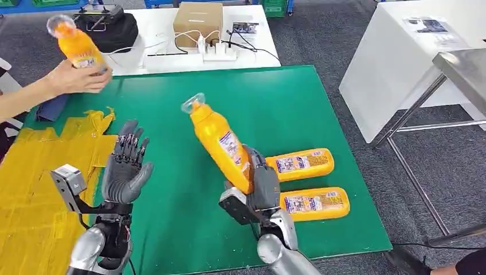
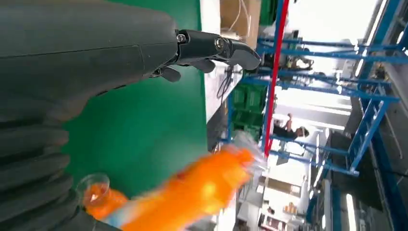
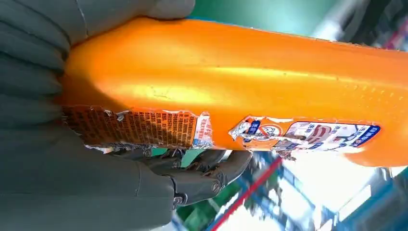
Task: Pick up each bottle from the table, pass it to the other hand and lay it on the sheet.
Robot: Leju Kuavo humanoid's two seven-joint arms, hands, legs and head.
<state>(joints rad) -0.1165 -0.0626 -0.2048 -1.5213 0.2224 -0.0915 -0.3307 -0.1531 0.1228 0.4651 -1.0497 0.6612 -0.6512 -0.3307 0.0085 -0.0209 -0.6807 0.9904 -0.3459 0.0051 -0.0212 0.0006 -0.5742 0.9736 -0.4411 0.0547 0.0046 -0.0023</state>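
Note:
My right hand [image 1: 261, 186] grips an orange bottle [image 1: 220, 142] by its base above the green table [image 1: 321, 109], with the clear cap tilted up and to the left; up close the orange bottle [image 3: 250, 91] shows a torn label inside the right hand [image 3: 96, 192]. My left hand [image 1: 127, 166] is raised with its fingers apart and holds nothing, left of that bottle. Two more orange bottles [image 1: 301, 164] [image 1: 315, 204] lie on the table to the right of my right hand. A yellow sheet [image 1: 40, 172] covers the table's left part.
A person's hand [image 1: 74, 77] at the far left holds another orange bottle [image 1: 77, 44] above the table; the one in my right hand blurs beyond my left hand [image 2: 96, 53]. A white table [image 1: 172, 51] behind carries a box, a black bag and cables.

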